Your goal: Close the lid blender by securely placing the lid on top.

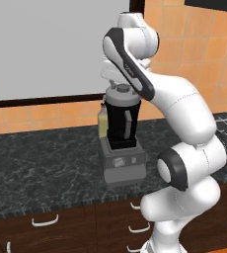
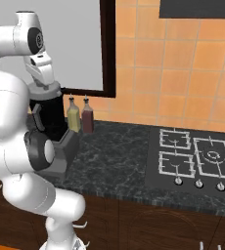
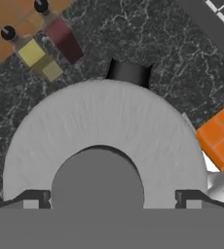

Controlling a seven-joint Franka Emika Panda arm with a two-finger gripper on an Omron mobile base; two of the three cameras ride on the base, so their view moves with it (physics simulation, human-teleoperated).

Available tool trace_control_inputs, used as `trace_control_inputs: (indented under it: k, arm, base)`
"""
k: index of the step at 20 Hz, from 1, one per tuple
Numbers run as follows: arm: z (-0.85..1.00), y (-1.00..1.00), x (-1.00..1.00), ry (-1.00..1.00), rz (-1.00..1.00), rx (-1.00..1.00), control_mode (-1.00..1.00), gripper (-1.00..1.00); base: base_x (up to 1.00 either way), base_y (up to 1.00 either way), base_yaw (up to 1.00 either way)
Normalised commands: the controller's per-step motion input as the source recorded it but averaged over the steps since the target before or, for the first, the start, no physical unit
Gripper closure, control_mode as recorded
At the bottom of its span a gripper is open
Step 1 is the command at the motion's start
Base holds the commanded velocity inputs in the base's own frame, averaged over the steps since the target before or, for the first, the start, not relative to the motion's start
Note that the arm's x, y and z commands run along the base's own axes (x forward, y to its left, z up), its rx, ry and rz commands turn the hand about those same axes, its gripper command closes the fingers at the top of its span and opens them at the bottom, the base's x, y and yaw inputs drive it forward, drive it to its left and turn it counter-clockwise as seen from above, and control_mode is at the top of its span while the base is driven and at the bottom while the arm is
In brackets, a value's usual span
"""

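Lid work nearly finished, by the look of it: round light-grey lid with raised central knob (image 3: 109, 141) sitting on top of the tall black jar of the grey boxy blender (image 1: 120, 148), on the dark speckled stone counter (image 1: 41, 163). From the hand view, two-finger tool (image 3: 109, 198) placed on both sides of the knob, dark fingertips (image 3: 32, 198) close beside it; cannot tell if clamped on it or just loose. Probably left: to press the lid level, let go, and lift away. Pale yellow bottle (image 2: 73, 118) and dark red bottle (image 2: 87, 120) standing just behind the blender.
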Motion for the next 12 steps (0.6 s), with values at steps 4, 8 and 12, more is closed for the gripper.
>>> trace_control_inputs:
  k: [4,8,12]
  arm:
    - [-0.27,0.63,-0.38,0.03,0.01,-0.09,-1.0,-1.0]
    - [-0.02,0.63,-0.94,0.05,0.08,-0.1,-1.0,-1.0]
    - [0.0,0.46,-1.0,0.0,0.11,-0.1,-1.0,-1.0]
  base:
    - [0.0,0.0,0.0]
    - [0.0,0.0,0.0]
    - [0.0,0.0,0.0]
